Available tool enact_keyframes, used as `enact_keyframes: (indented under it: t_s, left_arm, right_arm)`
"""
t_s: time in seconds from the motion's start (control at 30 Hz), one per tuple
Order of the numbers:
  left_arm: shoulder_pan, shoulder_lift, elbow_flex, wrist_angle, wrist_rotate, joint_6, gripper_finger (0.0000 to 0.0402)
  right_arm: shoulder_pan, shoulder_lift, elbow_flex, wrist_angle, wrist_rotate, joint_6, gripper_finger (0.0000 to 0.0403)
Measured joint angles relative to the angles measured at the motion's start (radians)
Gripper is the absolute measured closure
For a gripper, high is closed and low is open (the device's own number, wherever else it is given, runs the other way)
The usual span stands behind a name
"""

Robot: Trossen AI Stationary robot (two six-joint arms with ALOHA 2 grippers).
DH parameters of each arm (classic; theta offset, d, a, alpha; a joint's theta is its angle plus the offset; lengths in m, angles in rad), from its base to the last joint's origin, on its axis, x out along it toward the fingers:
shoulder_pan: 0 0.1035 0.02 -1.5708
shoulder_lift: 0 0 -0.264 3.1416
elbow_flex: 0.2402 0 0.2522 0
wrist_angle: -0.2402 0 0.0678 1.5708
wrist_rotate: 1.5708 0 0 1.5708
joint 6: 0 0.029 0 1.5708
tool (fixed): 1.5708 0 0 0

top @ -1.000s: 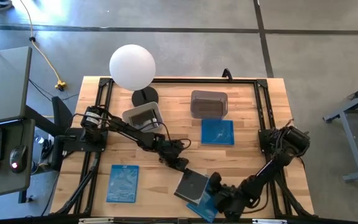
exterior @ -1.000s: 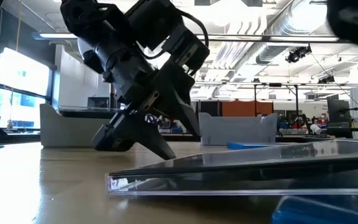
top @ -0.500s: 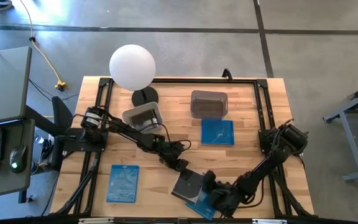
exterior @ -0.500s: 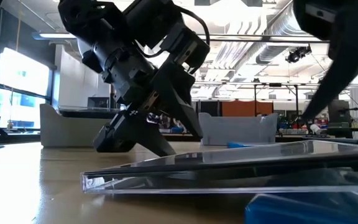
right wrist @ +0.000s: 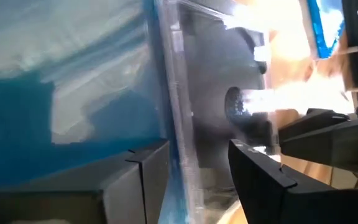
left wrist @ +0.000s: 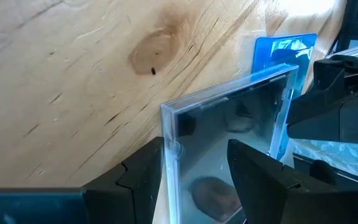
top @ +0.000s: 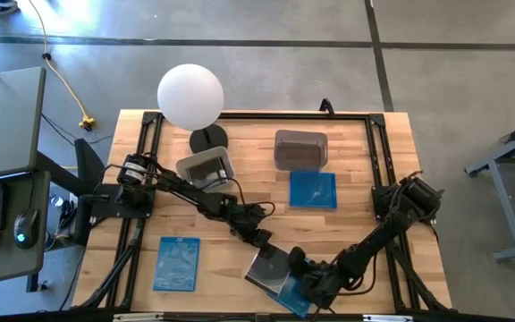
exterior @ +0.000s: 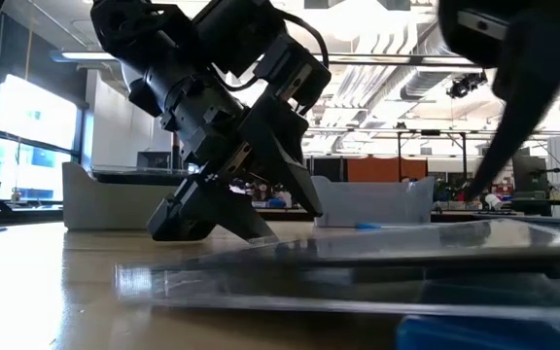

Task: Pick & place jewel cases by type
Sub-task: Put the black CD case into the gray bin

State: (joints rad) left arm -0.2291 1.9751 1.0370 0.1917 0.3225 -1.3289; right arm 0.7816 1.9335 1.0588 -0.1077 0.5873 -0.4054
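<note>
A clear, shiny jewel case [top: 265, 266] lies near the table's front edge. One side of it rests on a blue jewel case [top: 295, 300] and the other on the wood. My left gripper [top: 259, 240] is open at the case's far corner [left wrist: 169, 118], which stands between its fingers. My right gripper [top: 295, 261] is open at the case's right side, with the case's edge [right wrist: 178, 106] running through the gap between its fingers. Two more blue cases lie flat on the table, one at the front left [top: 176, 264] and one right of centre [top: 313, 190]. My left gripper comes slanting down from the table's far left, one finger [left wrist: 138, 177] beside the clear case's edge and the other [left wrist: 260, 180] over its face; I cannot tell whether either touches it. My right gripper comes slanting down from the right with its fingers [right wrist: 260, 180] astride the case's edge; I cannot tell whether they touch it.
Two grey tubs stand at the back, one left of centre [top: 206, 167] and one right of centre [top: 300, 149]. A white ball lamp [top: 190, 96] stands at the far left. A black frame [top: 240, 116] runs around the tabletop. Bare wood lies between the tubs and the front cases.
My right gripper has moved toward the table's left, nearer to my left gripper. The clear case has slid to the left with it, across the blue case beneath, until its far corner stands between my left gripper's fingers.
</note>
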Motion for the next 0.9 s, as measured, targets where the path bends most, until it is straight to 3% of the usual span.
enact_keyframes:
  t_s: [0.27, 0.67, 0.9]
  left_arm:
    - [0.0, 0.002, 0.0, 0.005, -0.001, 0.0, 0.022]
    - [-0.003, 0.006, -0.003, 0.068, -0.01, -0.029, 0.022]
    - [-0.002, 0.006, -0.002, 0.065, -0.006, -0.014, 0.022]
  right_arm:
    - [0.003, 0.0, 0.0, -0.044, 0.012, -0.017, 0.0246]
    - [-0.085, 0.0, -0.002, -0.019, 0.011, -0.101, 0.0262]
    - [-0.068, 0.001, -0.002, 0.008, 0.161, -0.11, 0.029]
